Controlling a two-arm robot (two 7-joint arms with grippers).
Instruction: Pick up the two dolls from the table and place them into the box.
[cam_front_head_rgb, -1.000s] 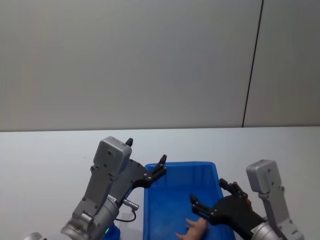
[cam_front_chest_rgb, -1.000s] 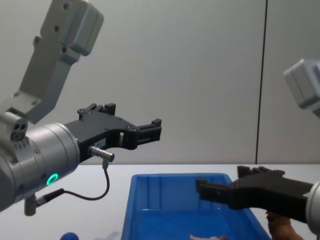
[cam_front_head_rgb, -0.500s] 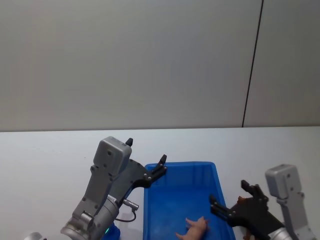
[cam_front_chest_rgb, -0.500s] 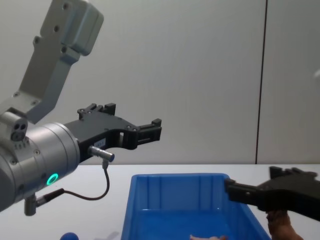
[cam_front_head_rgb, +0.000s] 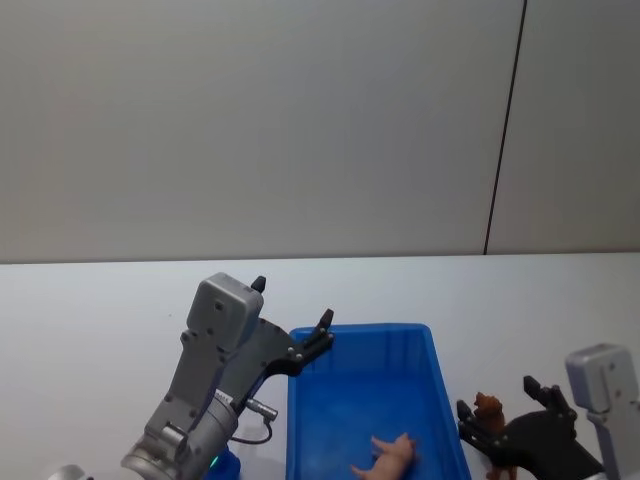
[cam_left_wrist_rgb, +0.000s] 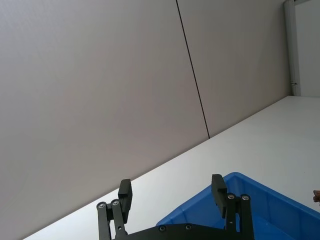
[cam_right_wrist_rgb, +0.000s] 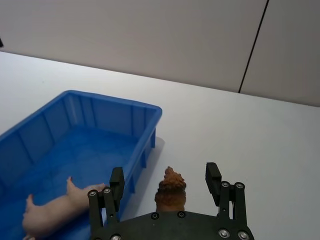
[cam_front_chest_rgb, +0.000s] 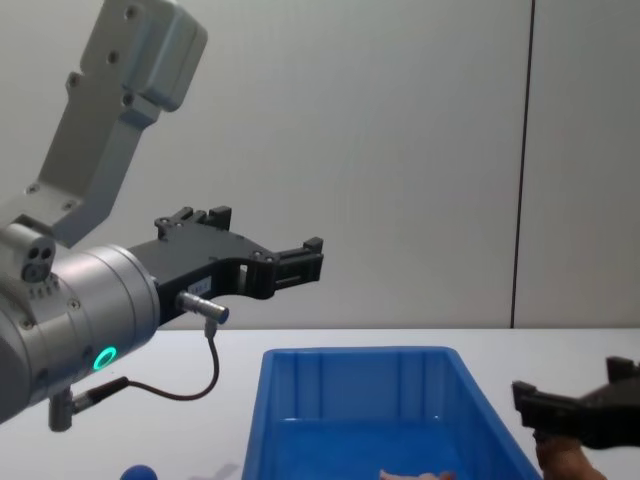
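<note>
Pink doll (cam_front_head_rgb: 388, 458) lies on the floor of the blue box (cam_front_head_rgb: 360, 334). Lion doll (cam_front_head_rgb: 489, 408) is upright just outside the box's right wall, over the table (cam_front_head_rgb: 100, 310). We see the right gripper (cam_right_wrist_rgb: 165, 173) straddling the lion, fingers wide apart with a gap each side, gripping nothing; left gripper (cam_left_wrist_rgb: 171, 186) hangs above the box's far-left corner, fingers spread, empty.

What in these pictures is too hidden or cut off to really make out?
- Brown lion doll: body and legs hidden behind the base of the right pincer in the right wrist view; cut by the bottom edge in the chest view.
- Pink doll in the blue box: partly cut by the bottom edge in the head view.
- Small blue thing on the robot's left: cut by the bottom edge in the chest view, so it cannot be identified.
</note>
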